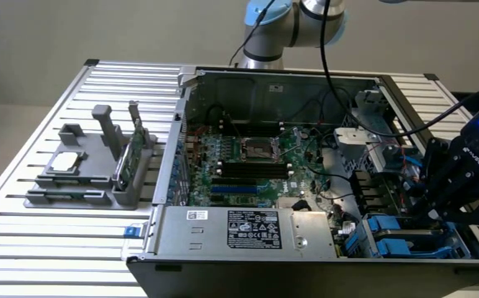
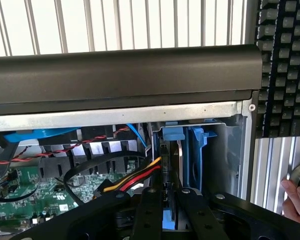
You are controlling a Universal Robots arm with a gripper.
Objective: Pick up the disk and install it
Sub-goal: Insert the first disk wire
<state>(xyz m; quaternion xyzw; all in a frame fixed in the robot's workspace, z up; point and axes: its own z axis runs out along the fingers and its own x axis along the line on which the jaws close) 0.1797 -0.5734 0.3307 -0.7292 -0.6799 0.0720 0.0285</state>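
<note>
On the exterior view's left, a grey fixture holding a chip and green card on the slatted desk. Centre: open computer case, motherboard exposed. Far right, gripper low over the blue drive bay. In the wrist view, fingers closed narrowly on the disk, edge-on in its blue carrier, at the bay mouth. Risks: carrier slightly skewed and jamming on the rails; red-yellow cable close enough to snag or pinch.
</note>
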